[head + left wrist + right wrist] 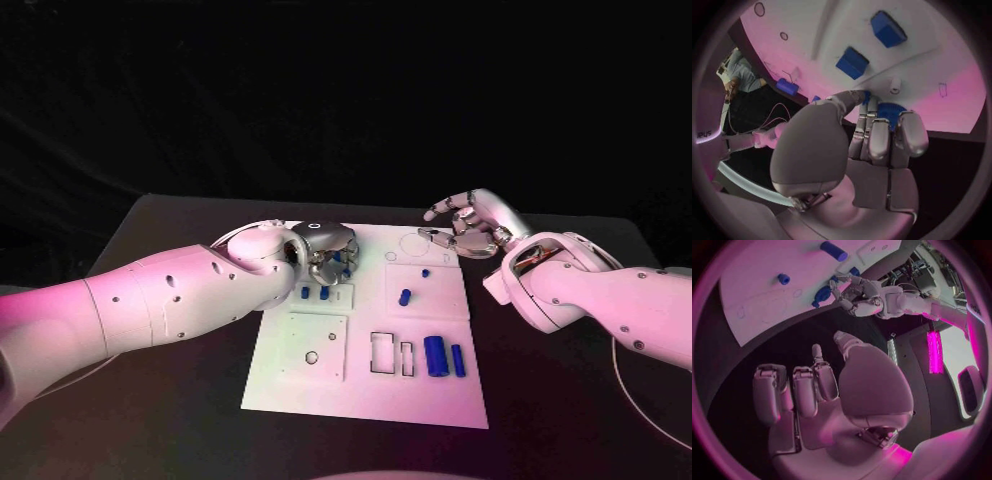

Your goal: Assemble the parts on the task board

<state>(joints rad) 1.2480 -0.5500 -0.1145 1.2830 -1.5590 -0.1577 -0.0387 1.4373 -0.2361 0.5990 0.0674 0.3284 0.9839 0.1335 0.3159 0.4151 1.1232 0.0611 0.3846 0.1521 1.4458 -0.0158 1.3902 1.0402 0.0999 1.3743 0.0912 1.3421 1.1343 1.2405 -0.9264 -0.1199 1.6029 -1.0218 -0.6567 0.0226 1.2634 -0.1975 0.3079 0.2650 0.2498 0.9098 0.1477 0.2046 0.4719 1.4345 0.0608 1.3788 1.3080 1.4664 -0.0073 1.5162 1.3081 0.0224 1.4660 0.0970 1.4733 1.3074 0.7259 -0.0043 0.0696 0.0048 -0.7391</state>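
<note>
Your left hand (323,246) has its fingers closed around a blue part (891,111) at the task board (310,385)'s upper left of the head frame. Your right hand (473,226) hovers mostly curled and empty, upper right. Several blue parts (444,357) lie loose; assembly looks under way.
</note>
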